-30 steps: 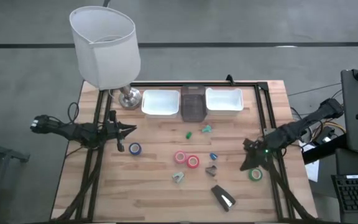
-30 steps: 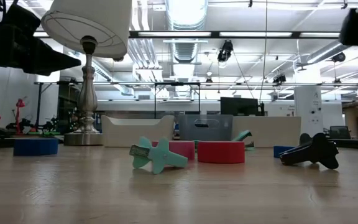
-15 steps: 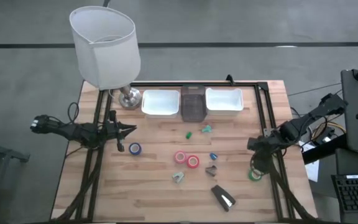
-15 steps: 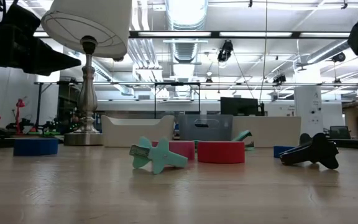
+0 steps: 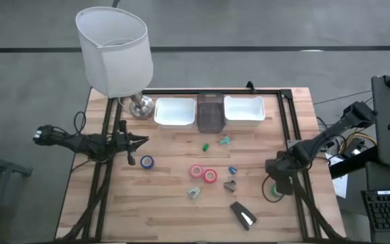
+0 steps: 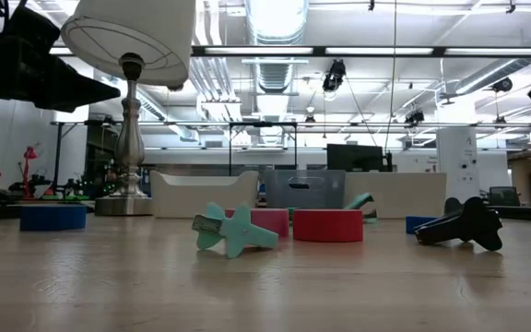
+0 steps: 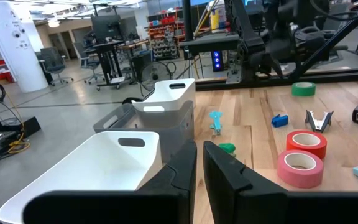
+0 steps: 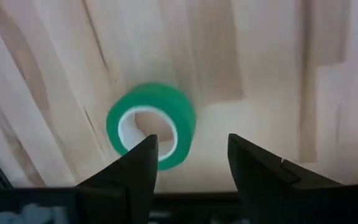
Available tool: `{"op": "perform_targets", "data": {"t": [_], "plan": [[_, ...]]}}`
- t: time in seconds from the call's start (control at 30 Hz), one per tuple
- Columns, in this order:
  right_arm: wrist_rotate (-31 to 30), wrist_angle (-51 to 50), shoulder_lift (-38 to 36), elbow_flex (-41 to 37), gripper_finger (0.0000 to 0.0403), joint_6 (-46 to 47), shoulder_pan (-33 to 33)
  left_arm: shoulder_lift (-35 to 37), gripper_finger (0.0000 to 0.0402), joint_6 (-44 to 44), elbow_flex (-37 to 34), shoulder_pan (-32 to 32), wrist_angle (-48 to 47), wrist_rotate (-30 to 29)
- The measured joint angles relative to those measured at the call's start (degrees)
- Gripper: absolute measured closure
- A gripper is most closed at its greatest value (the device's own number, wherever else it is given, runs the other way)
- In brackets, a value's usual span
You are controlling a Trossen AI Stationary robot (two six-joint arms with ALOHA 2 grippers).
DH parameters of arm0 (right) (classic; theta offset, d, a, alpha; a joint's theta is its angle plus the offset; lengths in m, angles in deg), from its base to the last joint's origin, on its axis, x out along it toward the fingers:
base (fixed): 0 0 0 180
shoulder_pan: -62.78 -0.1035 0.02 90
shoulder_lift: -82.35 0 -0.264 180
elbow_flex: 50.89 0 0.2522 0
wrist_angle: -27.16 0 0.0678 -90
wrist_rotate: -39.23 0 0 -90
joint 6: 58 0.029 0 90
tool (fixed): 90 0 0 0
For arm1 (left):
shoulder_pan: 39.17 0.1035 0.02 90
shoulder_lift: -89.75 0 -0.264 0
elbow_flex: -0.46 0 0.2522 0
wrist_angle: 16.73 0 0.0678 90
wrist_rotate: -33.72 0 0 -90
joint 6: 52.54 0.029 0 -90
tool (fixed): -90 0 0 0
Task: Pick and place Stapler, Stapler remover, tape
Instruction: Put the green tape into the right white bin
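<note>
- The right gripper (image 8: 188,163) hung over the green tape (image 8: 151,125) near the table's (image 5: 168,210) right edge — fingers spread, grasping nothing.
- The left gripper (image 5: 143,141) waited at the left side, fingers clenched, empty.
- The stapler (image 5: 243,214) lay near the front edge — red tapes (image 5: 204,173) mid-table.

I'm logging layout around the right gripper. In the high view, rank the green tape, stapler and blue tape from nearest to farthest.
From the right gripper:
1. Green tape, just below it at the table's right edge.
2. Stapler, near the front edge.
3. Blue tape, far across by the left gripper.
</note>
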State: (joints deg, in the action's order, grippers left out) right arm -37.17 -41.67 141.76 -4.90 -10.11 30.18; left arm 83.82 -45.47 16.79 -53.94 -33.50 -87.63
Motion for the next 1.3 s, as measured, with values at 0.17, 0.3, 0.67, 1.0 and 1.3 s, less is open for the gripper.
{"op": "perform_targets", "data": {"t": [0.17, 0.3, 0.67, 1.0, 1.3], "plan": [[0.6, 1.6, 2.3, 0.0, 0.0223, 0.0, -2.2, 0.0, 0.0369, 0.0, 0.0, 0.0, 0.0, 0.0], [0.1, 1.9, 4.7, -0.4, 0.0227, 0.1, -3.0, 0.0, 0.0369, 0.0, 0.0, 0.0, 0.0, 0.0], [-0.1, 7.0, 10.1, -2.3, 0.0234, 1.6, -3.0, 0.0, 0.0369, 0.0, 0.0, 0.0, 0.0, 0.0], [0.0, 11.4, 13.8, -2.6, 0.0294, 2.7, -3.0, 0.0, 0.0369, 0.0, 0.0, 0.0, 0.0, 0.0], [-0.3, 12.4, 13.0, -1.8, 0.0358, 2.7, -1.6, 0.0, 0.0369, 0.0, 0.0, 0.0, 0.3, 0.0]]}}
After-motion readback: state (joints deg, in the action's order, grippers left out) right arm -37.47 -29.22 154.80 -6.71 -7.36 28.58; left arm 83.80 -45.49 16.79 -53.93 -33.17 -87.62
